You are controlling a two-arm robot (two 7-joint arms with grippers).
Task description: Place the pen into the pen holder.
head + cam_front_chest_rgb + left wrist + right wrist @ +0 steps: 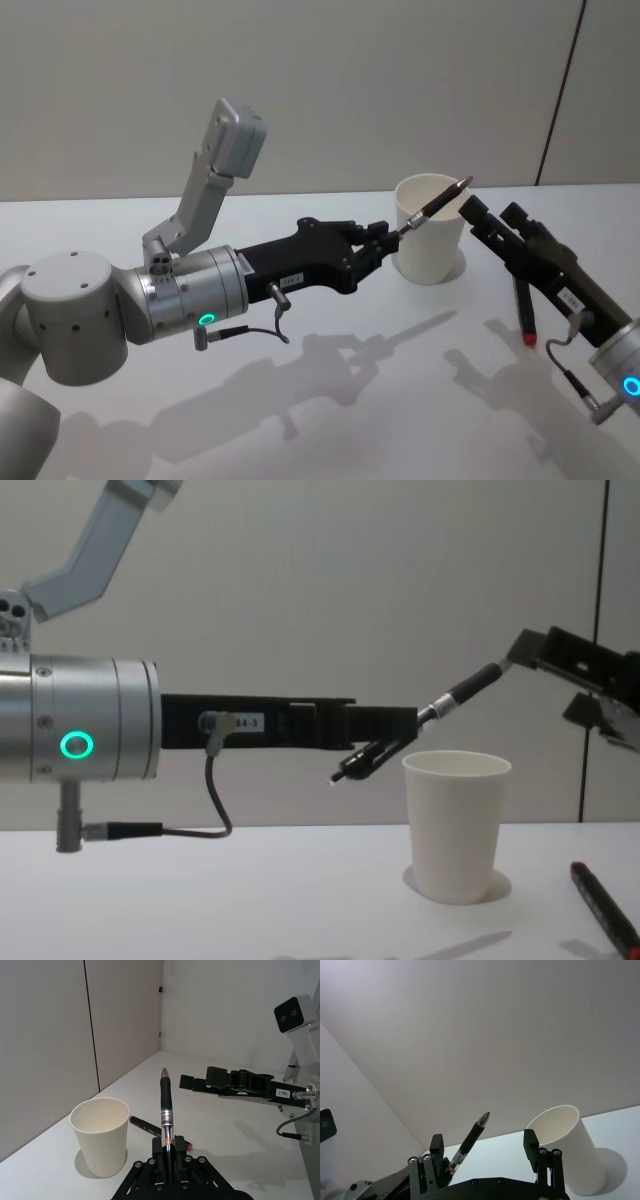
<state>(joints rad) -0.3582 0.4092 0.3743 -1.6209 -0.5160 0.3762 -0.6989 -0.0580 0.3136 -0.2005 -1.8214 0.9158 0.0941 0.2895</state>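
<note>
The left hand [388, 238] pinches the pen [436, 204] at its lower part and holds it tilted in the air, higher than the rim of the white pen holder [430, 255]. The holder stands upright on the bench [380, 400]. The right hand [472, 212] is spread, close to the pen's upper end. A marker [523, 308] with a red end lies on the bench under the right arm.

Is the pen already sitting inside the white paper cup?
No, the slim black pen is held in the air above the tapered white paper cup by the left end effector.
</note>
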